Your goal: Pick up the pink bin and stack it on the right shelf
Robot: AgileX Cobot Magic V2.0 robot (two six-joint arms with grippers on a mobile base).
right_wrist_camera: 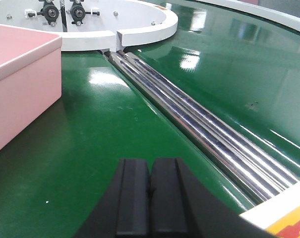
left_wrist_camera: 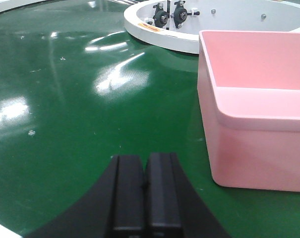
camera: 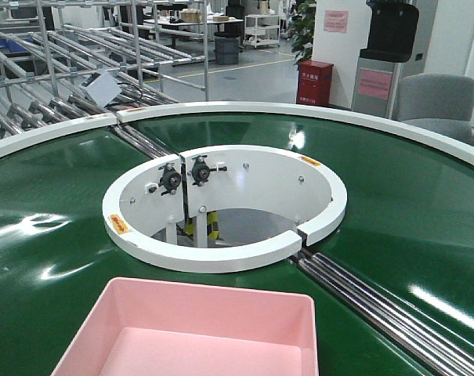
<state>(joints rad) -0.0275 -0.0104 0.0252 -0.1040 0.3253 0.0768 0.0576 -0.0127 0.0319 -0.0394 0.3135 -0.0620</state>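
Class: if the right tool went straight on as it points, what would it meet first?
Probably the steel rollers crossing the green belt; the pink bin lies left of its line. Depth unclear.

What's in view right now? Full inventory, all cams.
pink bin: 1, pale pink, on the belt, near edge of the front view
conveyor belt: 1, green, ring-shaped, under the bin
inner ring: 1, white, centre of the belt
bearing blocks: 2, black, on the ring's inner wall
roller strips: 2, silver, one right of the bin, one beyond the ring
roller racks: several, grey metal, far left
cabinet: 1, red, on the floor behind
chair: 1, grey, far right
left gripper: 1, black, shut, left of the bin, not touching it
right gripper: 1, black, shut, right of the bin, beside the rollers
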